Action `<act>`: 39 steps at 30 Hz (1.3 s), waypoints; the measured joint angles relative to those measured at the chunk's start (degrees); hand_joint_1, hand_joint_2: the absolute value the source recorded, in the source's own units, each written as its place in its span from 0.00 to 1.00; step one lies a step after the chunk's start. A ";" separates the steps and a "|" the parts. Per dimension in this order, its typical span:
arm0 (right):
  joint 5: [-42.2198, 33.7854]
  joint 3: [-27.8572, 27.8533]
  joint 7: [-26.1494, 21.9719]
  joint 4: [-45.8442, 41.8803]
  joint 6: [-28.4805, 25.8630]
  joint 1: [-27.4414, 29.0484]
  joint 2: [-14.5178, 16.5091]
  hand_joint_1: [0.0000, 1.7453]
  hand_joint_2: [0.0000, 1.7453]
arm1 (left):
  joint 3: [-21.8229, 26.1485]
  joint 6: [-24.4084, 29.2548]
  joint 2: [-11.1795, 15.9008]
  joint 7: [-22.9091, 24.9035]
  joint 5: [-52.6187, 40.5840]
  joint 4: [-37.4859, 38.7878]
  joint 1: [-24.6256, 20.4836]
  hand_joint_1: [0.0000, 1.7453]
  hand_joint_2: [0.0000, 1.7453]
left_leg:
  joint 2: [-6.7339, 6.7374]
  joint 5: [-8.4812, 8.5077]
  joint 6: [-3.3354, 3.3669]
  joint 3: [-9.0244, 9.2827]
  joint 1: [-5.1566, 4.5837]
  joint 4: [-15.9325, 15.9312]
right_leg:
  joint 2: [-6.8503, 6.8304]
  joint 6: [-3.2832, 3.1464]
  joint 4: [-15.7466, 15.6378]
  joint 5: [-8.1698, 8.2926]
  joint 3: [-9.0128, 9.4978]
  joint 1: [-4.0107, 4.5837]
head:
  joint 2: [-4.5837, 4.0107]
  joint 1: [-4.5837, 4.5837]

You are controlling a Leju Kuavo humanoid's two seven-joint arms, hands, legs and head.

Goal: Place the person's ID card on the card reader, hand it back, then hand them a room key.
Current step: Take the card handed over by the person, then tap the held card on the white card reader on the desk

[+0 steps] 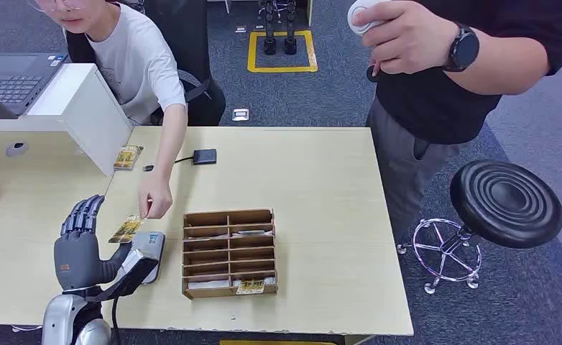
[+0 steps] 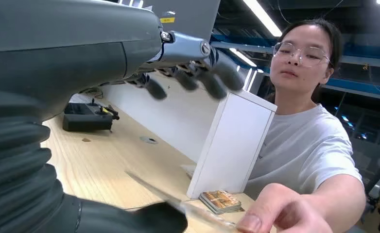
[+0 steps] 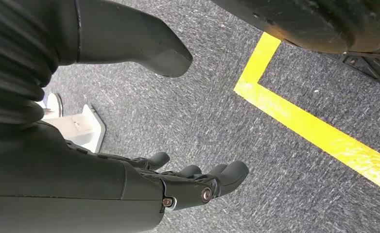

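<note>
On the pale wooden surface (image 1: 321,180) seen from my head view, my left robot hand (image 1: 77,244) stands upright near the front left edge, its fingers spread upward. The ID card (image 1: 126,229) sits against its thumb, and a person's hand (image 1: 154,199) pinches the card's far end, so the card is between us, just above the card reader (image 1: 149,251). Whether I am really gripping the card I cannot tell. Just right of the reader stands a wooden slotted tray (image 1: 228,251) with cards in some slots. A small card stack (image 1: 127,157) lies beside a white box (image 1: 84,108).

In my left wrist view, the card (image 2: 178,206) runs edge-on from my thumb (image 2: 144,218) to the person's fingertips (image 2: 275,213), while my other fingers (image 2: 198,77) arch high above it, apart.

In my right wrist view, my right robot hand (image 3: 188,187) hangs over grey carpet (image 3: 227,111) with a yellow line (image 3: 300,121), fingers loosely extended, holding nothing.
</note>
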 joint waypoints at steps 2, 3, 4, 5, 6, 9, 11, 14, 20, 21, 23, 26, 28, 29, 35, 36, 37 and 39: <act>0.00 0.00 0.01 0.00 0.00 0.00 0.00 0.00 1.00 | -0.01 0.00 0.00 -0.18 0.68 0.01 0.00 1.00 1.00 | 0.00 0.00 0.00 0.00 0.00 0.00 | 0.00 0.00 0.00 0.00 0.00 0.00 | 0.01 0.00; 0.00 0.01 0.01 0.00 0.00 0.00 0.00 0.00 1.00 | -0.01 -0.01 0.01 -0.39 1.31 0.01 0.00 1.00 1.00 | 0.00 0.00 0.00 0.00 0.00 0.00 | 0.00 0.00 0.00 0.00 0.00 0.00 | 0.01 0.00; 0.00 0.02 0.02 0.00 0.00 0.00 0.00 0.00 1.00 | -0.02 -0.01 0.00 -0.62 1.95 0.01 0.00 1.00 1.00 | 0.00 0.00 0.00 0.00 0.00 0.00 | 0.00 0.00 0.00 0.00 0.00 0.00 | 0.01 0.00; 0.00 0.03 0.04 0.00 -0.01 0.00 0.00 0.00 1.00 | -0.02 -0.02 0.01 -0.83 2.45 0.00 0.00 1.00 1.00 | 0.00 0.00 0.00 0.00 0.00 0.00 | 0.00 0.00 0.00 0.00 0.00 0.00 | 0.01 0.00; -0.01 0.04 0.05 0.00 -0.02 0.00 0.00 0.00 1.00 | -0.02 -0.02 0.01 -1.03 2.83 0.00 0.00 1.00 1.00 | 0.00 0.00 0.00 0.00 0.00 0.00 | 0.00 0.00 0.00 0.00 0.00 0.00 | 0.01 0.00; -0.03 0.05 0.09 0.00 -0.07 -0.01 0.00 0.00 1.00 | -0.02 -0.01 0.00 -1.32 3.34 0.00 -0.08 1.00 1.00 | 0.00 0.00 0.00 0.00 0.00 0.00 | 0.00 0.00 0.00 0.00 0.00 0.00 | 0.01 0.00; -0.05 0.07 0.09 0.00 -0.08 -0.01 0.00 0.00 1.00 | -0.02 0.00 0.00 -1.38 3.47 0.01 -0.18 1.00 1.00 | 0.00 0.00 0.00 0.00 0.00 0.00 | 0.00 0.00 0.00 0.00 0.00 0.00 | 0.01 0.00; -0.07 0.09 0.09 0.00 -0.09 -0.01 0.00 0.00 1.00 | -0.02 0.01 0.00 -1.40 3.59 0.03 -0.21 1.00 1.00 | 0.00 0.00 0.00 0.00 0.00 0.00 | 0.00 0.00 0.00 0.00 0.00 0.00 | 0.00 0.00; -0.07 0.09 0.08 0.00 -0.08 -0.01 0.00 0.00 1.00 | -0.02 0.07 0.00 -2.70 4.33 0.07 -0.21 1.00 1.00 | 0.00 0.00 0.00 0.00 0.00 0.00 | 0.00 0.00 0.00 0.00 0.00 0.00 | 0.02 0.00; -0.07 0.10 0.07 0.00 -0.08 -0.02 0.00 0.00 1.00 | -0.02 0.08 -0.01 -4.02 5.45 0.06 -0.19 1.00 1.00 | 0.00 0.00 0.00 0.00 0.00 0.00 | 0.00 0.00 0.00 0.00 0.00 0.00 | 0.02 0.00; -0.07 0.13 0.02 0.00 -0.06 -0.02 0.00 0.00 1.00 | -0.02 -0.17 -0.02 -7.09 9.22 -0.02 -0.12 1.00 1.00 | 0.00 0.00 0.00 0.00 0.00 0.00 | 0.00 0.00 0.00 0.00 0.00 0.00 | 0.02 -0.01; -0.26 0.15 -0.02 0.00 -0.05 -0.01 0.00 0.00 1.00 | -0.02 -3.34 -0.04 -8.84 16.75 -0.44 0.05 1.00 1.00 | 0.00 0.00 0.00 0.00 0.00 0.00 | 0.00 0.00 0.00 0.00 0.00 0.00 | 0.01 0.00; -0.61 0.15 0.02 0.00 -0.09 -0.01 0.00 0.00 1.00 | -0.02 -9.36 -0.08 -8.24 23.66 -0.82 0.23 1.00 1.00 | 0.00 0.00 0.00 -0.01 0.00 0.00 | -0.01 0.00 0.00 0.00 0.00 0.00 | 0.01 -0.01; -0.78 0.15 0.05 0.00 -0.13 -0.01 0.00 0.00 1.00 | -0.02 -12.85 -0.09 -7.65 26.73 -0.96 0.37 1.00 1.00 | 0.00 0.00 0.00 -0.01 0.00 0.00 | -0.01 0.00 0.00 0.00 0.00 0.00 | 0.01 -0.01; -1.30 0.15 0.31 0.02 -0.26 0.03 0.00 0.00 1.00 | -0.02 -22.74 0.06 -1.51 28.30 -1.04 1.04 1.00 1.00 | 0.00 0.00 0.00 -0.01 0.00 0.00 | 0.00 0.00 0.00 0.00 -0.01 0.00 | 0.02 -0.01; -1.31 0.15 0.33 0.02 -0.31 0.03 0.00 0.00 1.00 | -0.02 -23.07 0.11 -0.62 27.61 -0.96 1.11 1.00 1.00 | 0.00 0.00 0.00 -0.01 0.00 0.00 | 0.00 0.00 0.00 0.00 -0.01 0.00 | 0.02 -0.01; -1.33 0.15 0.34 0.02 -0.38 0.03 0.00 0.00 1.00 | -0.02 -23.34 0.19 0.10 27.06 -0.81 1.15 1.00 1.00 | 0.00 0.00 0.00 -0.01 0.00 0.00 | 0.00 0.00 0.00 0.00 -0.01 0.00 | 0.01 0.00; -1.40 0.15 0.35 0.02 -0.55 0.03 0.00 0.00 1.00 | -0.02 -23.75 0.32 1.12 26.15 -0.42 1.16 1.00 1.00 | 0.00 0.00 0.00 -0.01 0.00 0.00 | 0.00 0.00 0.00 0.00 -0.01 0.00 | 0.01 -0.01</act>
